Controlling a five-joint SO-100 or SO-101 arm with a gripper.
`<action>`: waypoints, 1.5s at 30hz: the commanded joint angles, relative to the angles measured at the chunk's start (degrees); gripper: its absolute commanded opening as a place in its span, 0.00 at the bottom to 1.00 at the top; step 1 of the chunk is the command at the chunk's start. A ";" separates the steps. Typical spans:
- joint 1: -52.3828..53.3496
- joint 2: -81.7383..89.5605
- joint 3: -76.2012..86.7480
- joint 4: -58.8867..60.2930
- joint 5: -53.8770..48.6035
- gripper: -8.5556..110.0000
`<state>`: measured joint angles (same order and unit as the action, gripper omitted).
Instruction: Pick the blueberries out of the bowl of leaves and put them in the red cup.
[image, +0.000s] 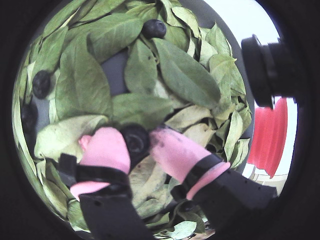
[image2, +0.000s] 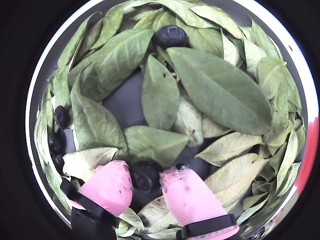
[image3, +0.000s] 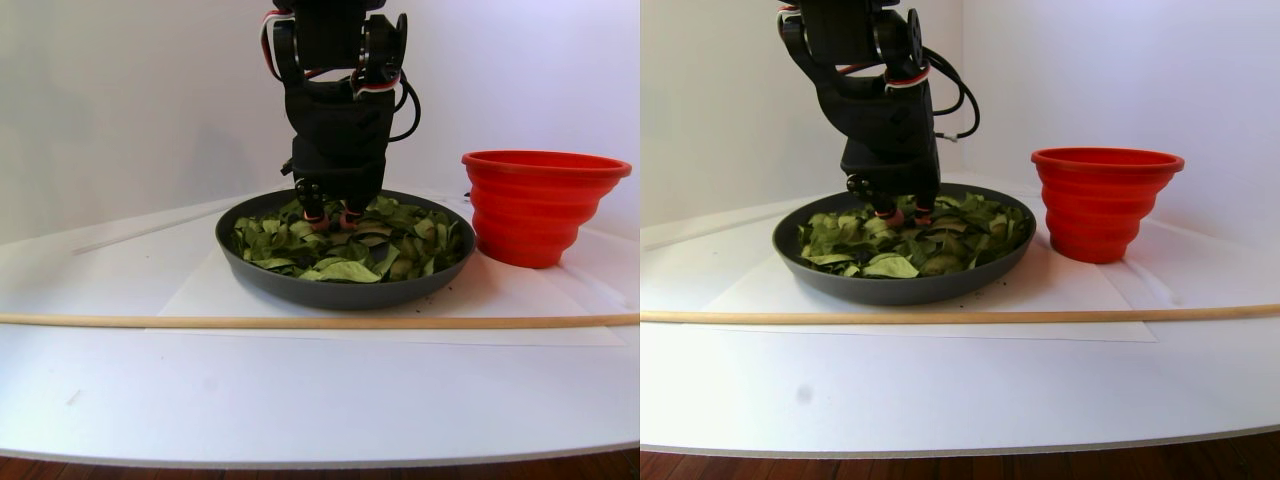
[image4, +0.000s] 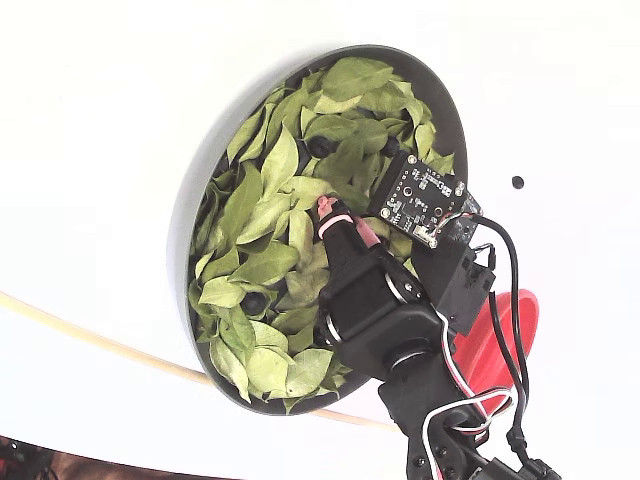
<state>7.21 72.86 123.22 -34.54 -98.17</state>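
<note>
The dark grey bowl (image3: 330, 290) (image4: 185, 230) is full of green leaves (image: 185, 70) (image2: 220, 85). My gripper (image: 136, 136) (image2: 146, 174) (image3: 328, 218) (image4: 325, 208) is down in the leaves, its pink fingertips (image: 105, 147) pressed against both sides of a blueberry (image: 136, 140) (image2: 146, 176). More blueberries lie loose among the leaves: one at the top (image: 154, 28) (image2: 171, 36) and others at the left edge (image: 41, 82) (image2: 61, 116). The red cup (image3: 535, 205) (image: 270, 132) (image4: 500, 340) stands just beside the bowl, on its right in the stereo pair view.
A long wooden stick (image3: 300, 321) (image4: 80, 335) lies across the white table in front of the bowl. A white sheet (image3: 200, 290) lies under the bowl. A small black dot (image4: 517, 182) marks the table. A camera module (image4: 420, 200) (image: 265, 70) juts from the wrist.
</note>
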 joint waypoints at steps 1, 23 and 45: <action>0.53 5.10 -0.79 0.26 0.26 0.16; 2.37 14.77 -0.62 7.82 -1.23 0.16; 6.42 29.27 1.49 21.09 -2.29 0.16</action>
<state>12.39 94.48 125.07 -14.15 -100.46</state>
